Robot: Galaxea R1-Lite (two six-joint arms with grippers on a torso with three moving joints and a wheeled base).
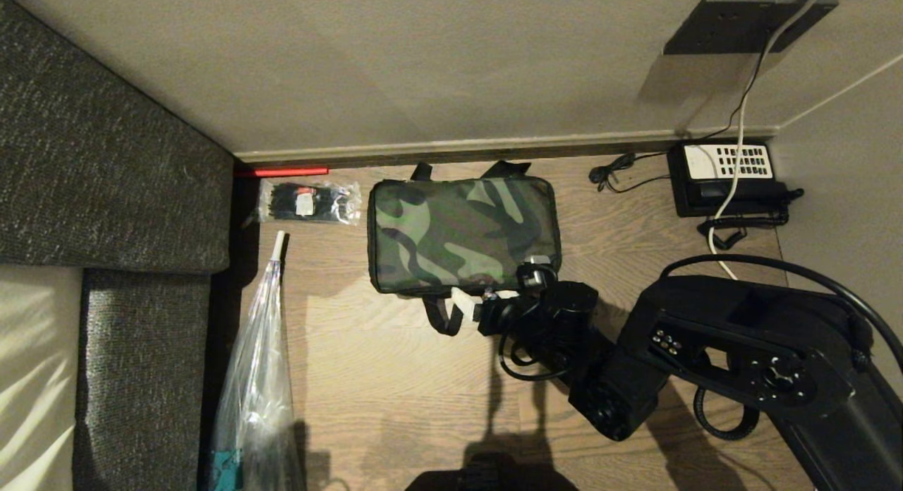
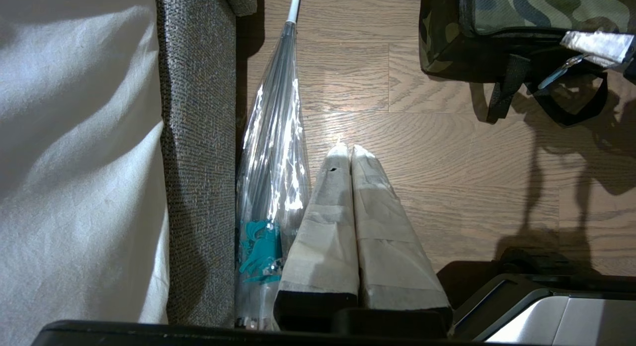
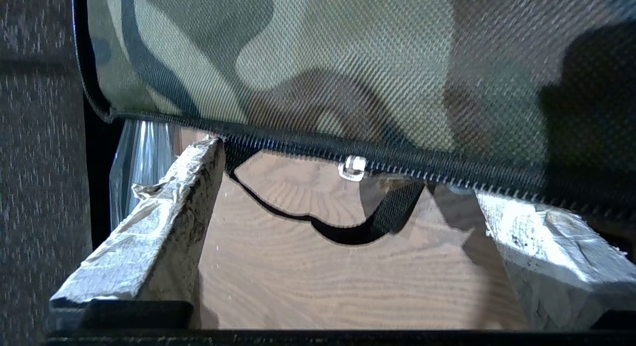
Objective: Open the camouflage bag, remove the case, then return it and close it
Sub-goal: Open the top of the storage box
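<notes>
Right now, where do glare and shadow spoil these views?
Head view: the right gripper and its arm throw long shadows over the floor. Left wrist view: glare on the umbrella and floor. Right wrist view: dark shadow over the bag.

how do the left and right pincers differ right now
The left pincer is shut, its taped fingers pressed together; the right pincer is open, its fingers spread wide.

The left pincer hangs over bare floor beside the umbrella, away from the bag; the right pincer sits at the bag's near edge, straddling the zipper pull.

Both have pale tape-wrapped fingers.
</notes>
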